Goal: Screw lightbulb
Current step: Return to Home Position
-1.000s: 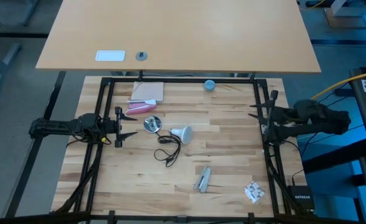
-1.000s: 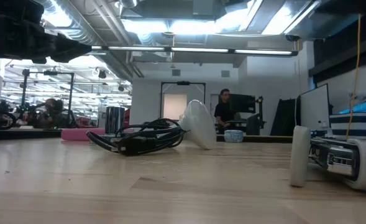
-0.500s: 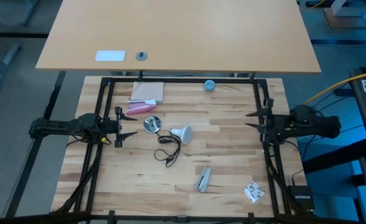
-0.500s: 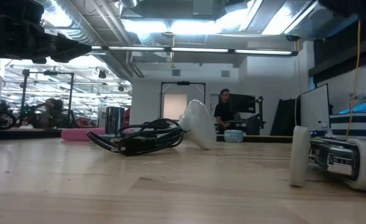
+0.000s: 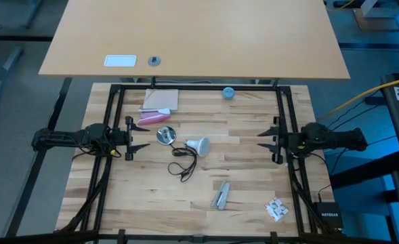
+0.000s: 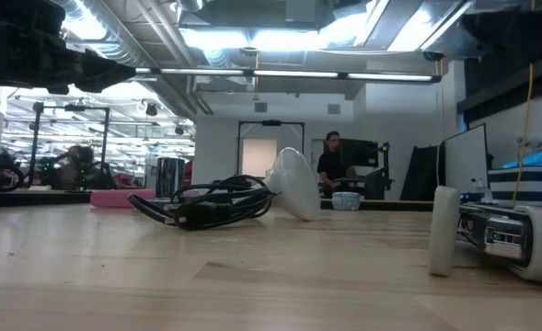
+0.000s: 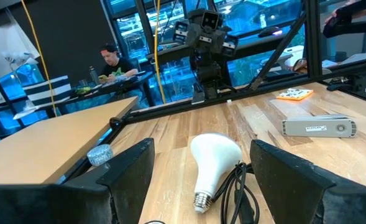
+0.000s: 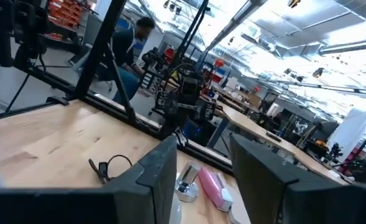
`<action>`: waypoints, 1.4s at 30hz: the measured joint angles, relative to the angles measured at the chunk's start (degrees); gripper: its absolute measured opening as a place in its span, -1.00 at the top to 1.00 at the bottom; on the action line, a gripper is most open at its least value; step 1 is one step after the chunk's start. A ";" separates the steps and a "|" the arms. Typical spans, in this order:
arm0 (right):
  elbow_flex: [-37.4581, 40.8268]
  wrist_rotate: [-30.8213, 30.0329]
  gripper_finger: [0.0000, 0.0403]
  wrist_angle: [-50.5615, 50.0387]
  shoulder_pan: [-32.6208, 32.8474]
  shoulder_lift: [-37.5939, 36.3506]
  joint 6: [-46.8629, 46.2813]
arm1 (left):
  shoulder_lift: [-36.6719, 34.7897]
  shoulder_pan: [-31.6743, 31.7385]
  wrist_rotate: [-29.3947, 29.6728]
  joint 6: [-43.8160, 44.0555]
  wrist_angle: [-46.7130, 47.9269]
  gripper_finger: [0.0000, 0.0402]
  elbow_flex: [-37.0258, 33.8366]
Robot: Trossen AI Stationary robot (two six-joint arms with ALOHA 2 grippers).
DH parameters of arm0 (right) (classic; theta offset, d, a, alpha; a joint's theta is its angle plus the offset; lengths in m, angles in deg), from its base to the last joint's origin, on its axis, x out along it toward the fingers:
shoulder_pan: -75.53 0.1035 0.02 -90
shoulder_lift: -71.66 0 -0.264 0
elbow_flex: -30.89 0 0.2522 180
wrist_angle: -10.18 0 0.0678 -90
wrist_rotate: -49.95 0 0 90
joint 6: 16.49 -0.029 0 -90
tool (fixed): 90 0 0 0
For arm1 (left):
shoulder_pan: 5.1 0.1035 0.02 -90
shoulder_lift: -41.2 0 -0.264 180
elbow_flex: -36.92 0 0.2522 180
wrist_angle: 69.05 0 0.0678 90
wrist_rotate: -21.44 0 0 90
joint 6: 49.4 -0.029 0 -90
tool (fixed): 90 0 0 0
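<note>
Because the left tool (image 5: 141,137) and right tool (image 5: 267,141) are released and empty at opposite sides, the left seemingly parked and the right moving inward, the small white frosted globe lightbulb (image 5: 198,144) lies loose on the wooden desk (image 5: 246,179).

Ahead of the left gripper's (image 5: 133,139) jaws, the black cable (image 7: 237,194) runs off the wrist picture's edge, and in the low view it hides the lightbulb's (image 6: 294,182) narrow end. Between the right gripper's (image 5: 271,139) jaws, the shiny disc (image 8: 186,180) sits partly behind one jaw and the pink thing (image 8: 212,188) beside it is cut off. The crumpled item (image 5: 276,209) near those jaws is too small to identify.
</note>
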 joint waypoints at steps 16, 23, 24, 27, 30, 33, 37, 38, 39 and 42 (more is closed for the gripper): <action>6.61 -3.09 0.23 -0.76 -0.02 -0.01 -1.54 | -0.02 0.00 0.00 0.00 -0.02 -0.29 0.00; 6.65 -3.06 0.23 -0.98 0.01 -0.02 0.26 | -0.02 0.00 0.00 0.00 0.00 -0.29 0.00; 6.67 -3.06 0.23 -0.98 0.01 -0.02 0.26 | 0.00 0.00 0.00 0.00 0.00 -0.29 0.00; 6.70 -3.04 0.23 -1.05 0.01 -0.02 0.33 | 0.00 0.02 0.00 0.00 0.00 -0.29 -0.01; 6.72 -3.04 0.23 -1.09 0.01 -0.02 0.39 | 0.00 0.01 0.00 0.00 0.00 -0.29 -0.01; 6.76 -3.04 0.23 -1.13 0.01 -0.02 0.42 | 0.00 0.00 0.00 0.00 0.00 -0.29 0.00; 6.78 -3.02 0.23 -1.19 0.01 -0.02 0.42 | 0.00 0.01 0.00 0.00 0.00 -0.29 0.00; 6.78 -3.02 0.23 -1.12 0.01 -0.02 0.42 | 0.00 0.00 0.00 0.00 0.00 -0.29 0.00; 6.79 -3.02 0.23 -1.09 0.01 -0.02 0.42 | 0.00 0.00 0.00 0.00 0.00 -0.29 -0.01; 6.80 -3.02 0.23 -1.09 0.01 -0.02 0.42 | 0.00 0.00 0.00 0.00 0.00 -0.29 0.00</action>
